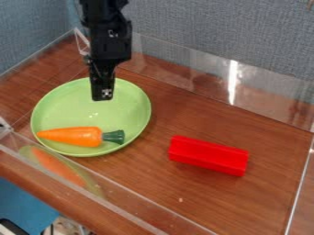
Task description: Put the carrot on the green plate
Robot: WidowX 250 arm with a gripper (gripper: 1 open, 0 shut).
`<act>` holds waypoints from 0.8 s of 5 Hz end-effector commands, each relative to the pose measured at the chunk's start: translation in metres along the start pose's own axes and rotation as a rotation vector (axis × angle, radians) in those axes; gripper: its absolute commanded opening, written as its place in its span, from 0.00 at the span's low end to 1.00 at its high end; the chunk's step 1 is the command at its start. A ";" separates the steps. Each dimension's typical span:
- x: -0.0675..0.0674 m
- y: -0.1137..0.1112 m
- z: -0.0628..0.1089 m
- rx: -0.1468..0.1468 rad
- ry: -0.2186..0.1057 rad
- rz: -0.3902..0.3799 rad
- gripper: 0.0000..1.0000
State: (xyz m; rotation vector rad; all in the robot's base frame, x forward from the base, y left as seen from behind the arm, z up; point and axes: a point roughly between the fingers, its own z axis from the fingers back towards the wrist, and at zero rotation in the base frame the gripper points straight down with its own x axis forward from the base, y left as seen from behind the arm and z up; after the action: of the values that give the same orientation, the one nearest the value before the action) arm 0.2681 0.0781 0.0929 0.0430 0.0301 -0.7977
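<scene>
The toy carrot (79, 136) lies on the green plate (136, 103), towards its near rim, its long axis running roughly side to side with the pointed end left and the green stub right, just in front of the fingers and apart from them. Behind it the black gripper (102, 94) of the lone arm hangs over the plate, its fingers closed on nothing, so the placing looks done and only a retreat remains, with the red block (208, 155) well aside towards the wooden tabletop's (203, 197) right edge.

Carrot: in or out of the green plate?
In: the carrot lies within the rim of the green plate.
</scene>
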 end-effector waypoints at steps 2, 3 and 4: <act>-0.005 0.006 -0.008 0.014 -0.031 0.012 0.00; -0.004 0.007 -0.017 0.001 -0.035 0.008 0.00; -0.004 0.009 -0.025 -0.013 -0.037 0.006 0.00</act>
State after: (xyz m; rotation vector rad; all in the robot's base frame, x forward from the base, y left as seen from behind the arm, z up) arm 0.2698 0.0842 0.0606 -0.0029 0.0222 -0.8050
